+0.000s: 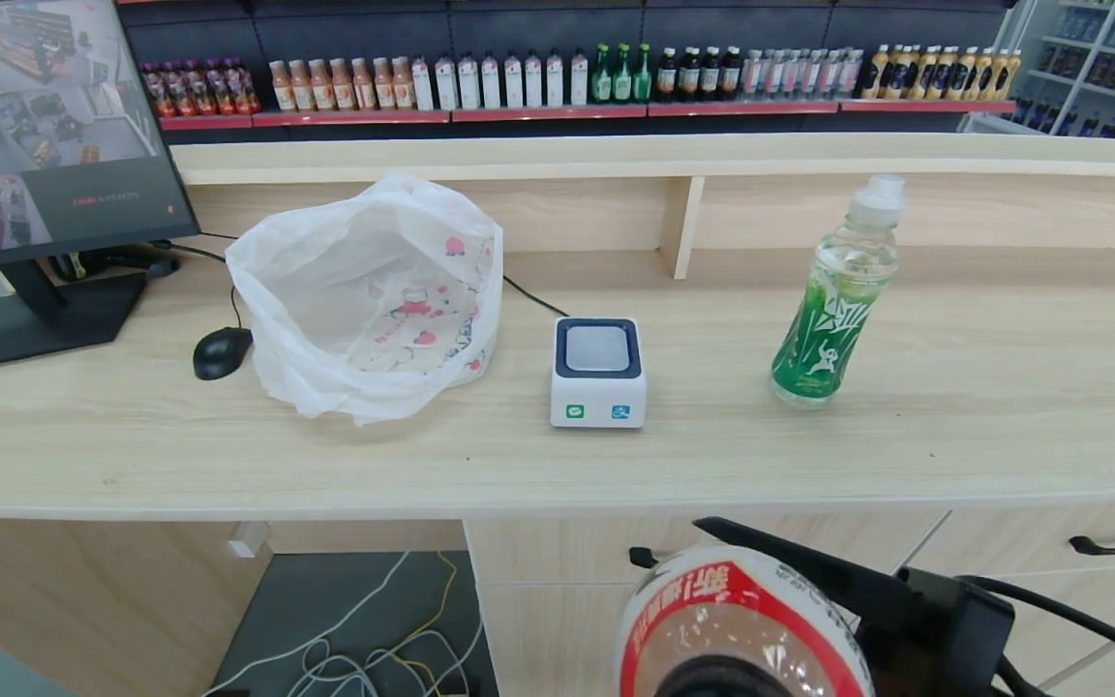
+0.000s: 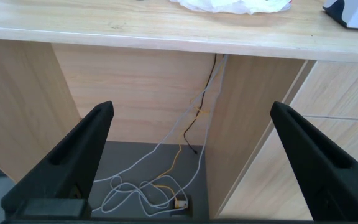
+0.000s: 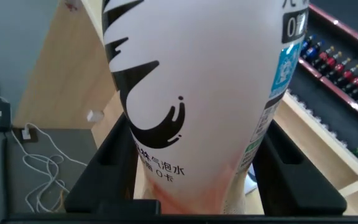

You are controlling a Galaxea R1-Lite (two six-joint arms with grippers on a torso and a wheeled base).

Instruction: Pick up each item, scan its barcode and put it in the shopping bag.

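Right gripper [image 3: 197, 177] clamps a smooth, round plastic bottle [image 1: 741, 620] with glossy label, held low before the front edge of the tabletop [image 1: 954, 436]; left gripper [image 2: 191, 109] hangs apart, empty. Beyond stand the boxy scanner [image 1: 597, 373], thin crinkled shopping bag [image 1: 374, 300] and a green bottle [image 1: 833, 300]. Slick curved plastic could twist in the grip, turning its barcode from the scanner.

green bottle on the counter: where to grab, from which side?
Probably a level side grasp across the labelled middle of the green bottle, coming from the robot's side of the counter. It stands upright, round-bodied, with bare counter in front and a raised ledge behind. The neck tapers toward the cap, so higher up looks less secure.
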